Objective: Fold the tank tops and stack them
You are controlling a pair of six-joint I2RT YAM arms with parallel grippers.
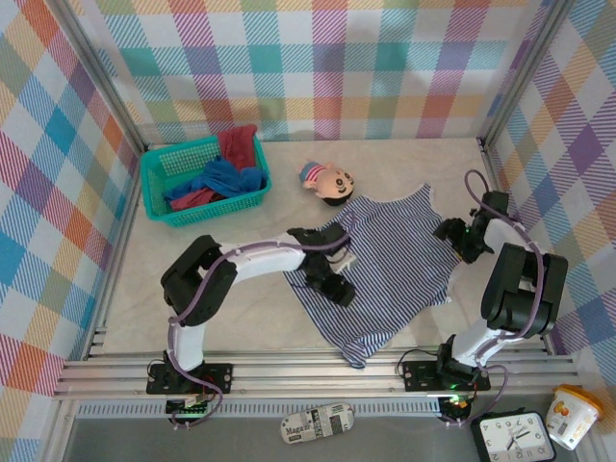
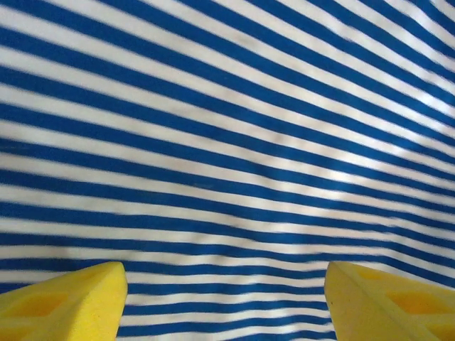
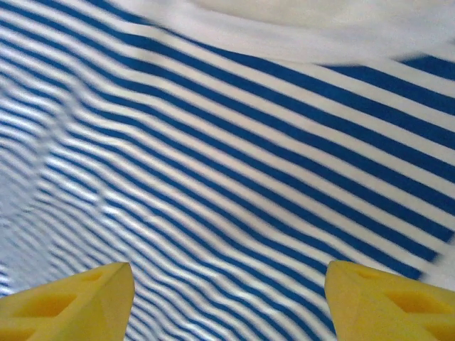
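I am watching the table from above. At 10 o'clock the basket is sitting with the red tank top hanging over its far rim and the blue tank top bunched inside it. Moving right, my left gripper is hanging over the 9 o'clock edge of the striped tank top. On its wrist camera the yellow fingers are standing wide apart with only stripes between them, pinching nothing; whether they are touching the cloth I cannot tell. The doll is lying at 12 o'clock, just beside the striped top's far edge. The striped top is lying spread out on the table, running from about 1 o'clock down to 5 o'clock. My right gripper is sitting at that top's 2 o'clock edge. Its own fingers are spreading wide as well, gripping nothing, with the white trim lying at 12 o'clock in its wrist view.
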